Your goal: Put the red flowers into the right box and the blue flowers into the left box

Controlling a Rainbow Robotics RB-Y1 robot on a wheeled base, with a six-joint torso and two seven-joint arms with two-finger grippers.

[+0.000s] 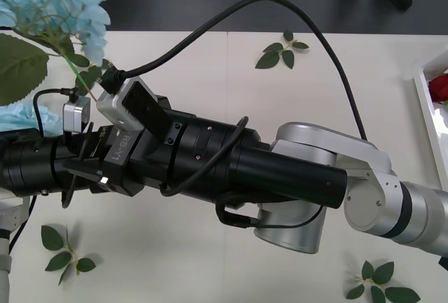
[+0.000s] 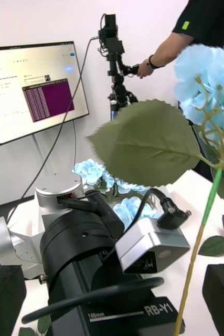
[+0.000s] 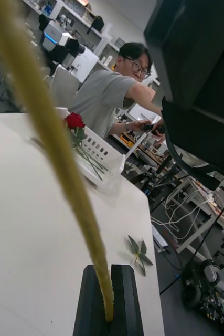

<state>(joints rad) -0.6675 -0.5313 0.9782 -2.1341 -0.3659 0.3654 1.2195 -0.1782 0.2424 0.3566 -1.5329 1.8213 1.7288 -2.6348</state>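
The left gripper (image 3: 107,304), its jaws clamped on a blue flower's (image 1: 52,5) stem, hides behind the right arm; right jaws wide; white worktop (image 1: 210,268).

The robot's arm (image 1: 231,170) is a fat black tube with a shiny silver elbow (image 1: 336,184). A black cable (image 1: 294,16) loops over it. White letters (image 2: 159,310) read "RB-Y1". Its fingers (image 3: 109,304) are black.

Red flower (image 3: 74,121) lies in right box (image 3: 102,152) (table's right edge).
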